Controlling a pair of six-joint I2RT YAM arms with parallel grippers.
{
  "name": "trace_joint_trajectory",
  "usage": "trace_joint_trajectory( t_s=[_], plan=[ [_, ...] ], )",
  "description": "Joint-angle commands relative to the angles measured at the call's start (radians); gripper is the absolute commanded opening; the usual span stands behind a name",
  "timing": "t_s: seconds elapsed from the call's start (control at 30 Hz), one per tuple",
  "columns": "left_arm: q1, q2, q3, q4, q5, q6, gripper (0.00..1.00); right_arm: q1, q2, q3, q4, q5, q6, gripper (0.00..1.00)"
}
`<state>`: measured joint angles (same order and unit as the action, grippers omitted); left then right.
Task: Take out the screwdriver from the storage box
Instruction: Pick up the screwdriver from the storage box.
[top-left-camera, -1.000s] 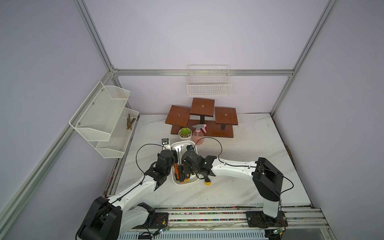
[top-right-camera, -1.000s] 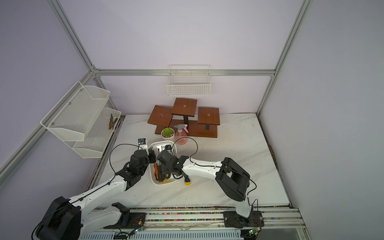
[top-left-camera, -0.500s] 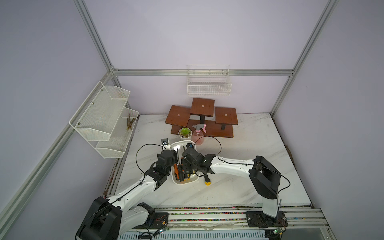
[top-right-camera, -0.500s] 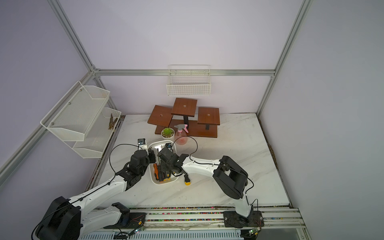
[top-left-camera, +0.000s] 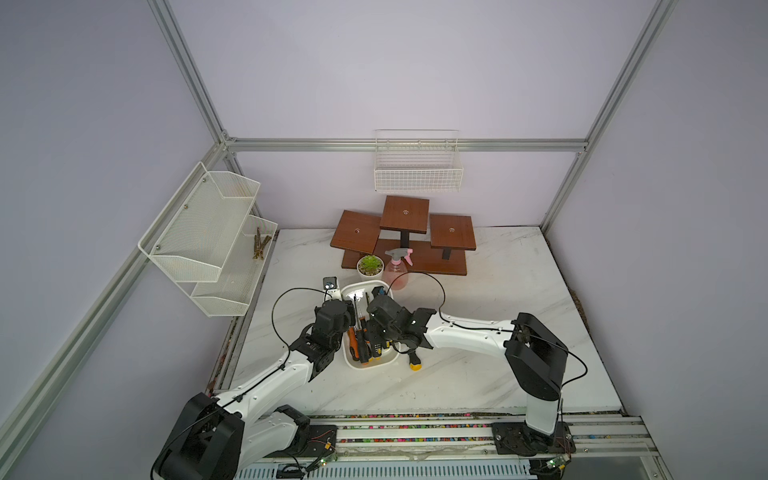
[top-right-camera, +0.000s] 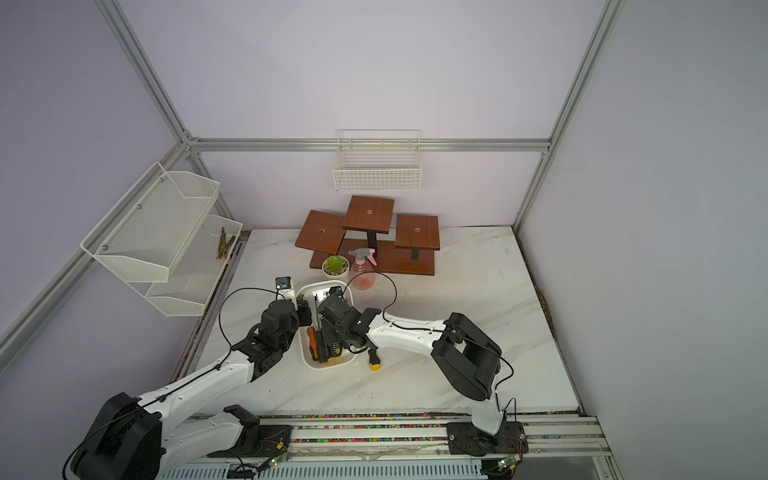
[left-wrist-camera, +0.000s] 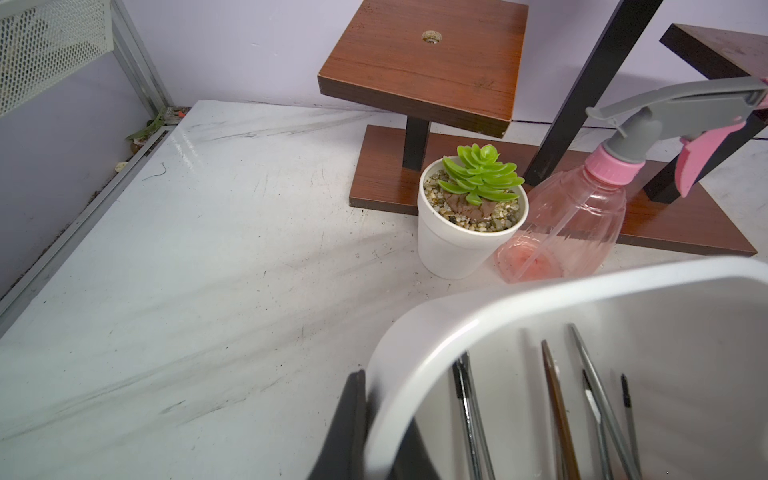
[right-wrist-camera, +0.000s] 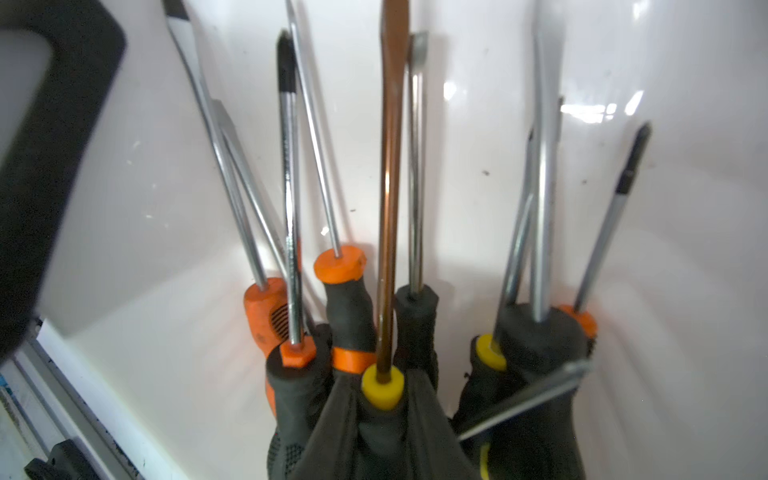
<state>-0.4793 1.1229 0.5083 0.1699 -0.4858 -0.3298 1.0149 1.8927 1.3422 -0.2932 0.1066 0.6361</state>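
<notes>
On the near middle of the table (top-left-camera: 498, 291) stands the white storage box (top-left-camera: 369, 366), where the right gripper (right-wrist-camera: 382, 415) has its fingers closed on the yellow-collared screwdriver (right-wrist-camera: 390, 208), among the other screwdrivers (right-wrist-camera: 332, 166) inside, and the left gripper (left-wrist-camera: 376, 415) pinches the box's left rim.

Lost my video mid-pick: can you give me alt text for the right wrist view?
The right end effector is closed on the black handle of a yellow-collared, brown-shafted screwdriver. It sits among orange-and-black screwdrivers inside the glossy white plastic storage box.
</notes>
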Motion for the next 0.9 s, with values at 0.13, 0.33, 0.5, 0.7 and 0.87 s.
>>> trace_joint_trajectory(
  t_s=[0.13, 0.33, 0.5, 0.7, 0.87],
  plan=[
    [-0.004, 0.002, 0.022, 0.073, -0.014, -0.002, 0.0, 0.011, -0.109, -0.031, 0.037, -0.02, -0.015, 0.0],
    [-0.004, 0.003, 0.023, 0.076, -0.018, -0.002, 0.0, 0.02, -0.175, -0.052, 0.016, -0.028, -0.018, 0.0],
    [-0.004, 0.006, 0.024, 0.078, -0.019, 0.0, 0.0, 0.022, -0.273, -0.112, -0.017, -0.018, -0.021, 0.0],
    [-0.004, 0.011, 0.027, 0.081, -0.019, 0.005, 0.0, 0.022, -0.425, -0.233, -0.064, 0.027, 0.0, 0.0],
    [-0.004, 0.011, 0.025, 0.084, -0.019, 0.007, 0.0, 0.018, -0.506, -0.34, -0.072, 0.09, 0.011, 0.0]
  ],
)
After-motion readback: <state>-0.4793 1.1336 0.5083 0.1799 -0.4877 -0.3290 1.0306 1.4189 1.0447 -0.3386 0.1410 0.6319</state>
